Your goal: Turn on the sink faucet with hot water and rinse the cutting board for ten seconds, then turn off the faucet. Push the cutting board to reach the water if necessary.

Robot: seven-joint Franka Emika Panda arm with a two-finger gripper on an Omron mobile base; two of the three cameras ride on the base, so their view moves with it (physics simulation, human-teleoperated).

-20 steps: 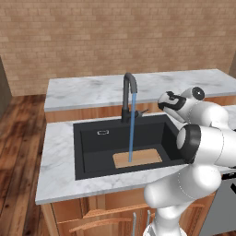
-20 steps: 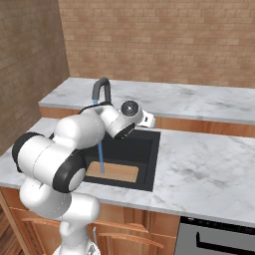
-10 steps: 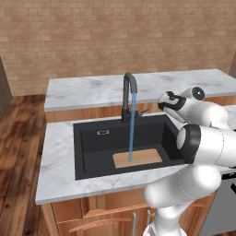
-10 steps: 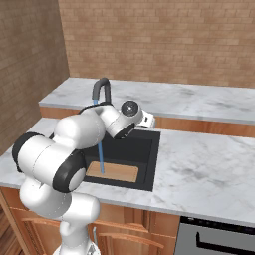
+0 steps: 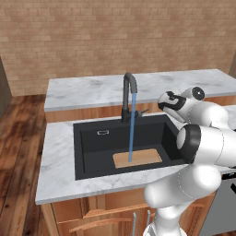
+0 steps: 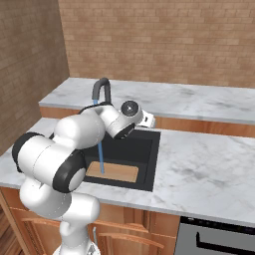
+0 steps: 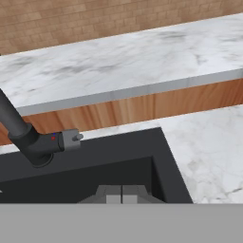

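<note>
One gripper [image 7: 121, 192] shut, empty, above sink [image 5: 87, 156]; water [image 5: 132, 129] hits cutting board [image 5: 137, 158]; faucet [image 5: 129, 97] beside.

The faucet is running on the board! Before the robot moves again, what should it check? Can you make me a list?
1. Water flowing from the sink faucet: ok.
2. Stream lands on the cutting board: ok, it hits the board near its middle.
3. Board lies flat inside the sink: ok.
4. Gripper jaws shut and holding nothing: ok.
5. Gripper clear of the lever: ok, the lever sits apart, off to one side in the hand view.
6. Ten seconds of rinsing done: cannot tell.
</note>
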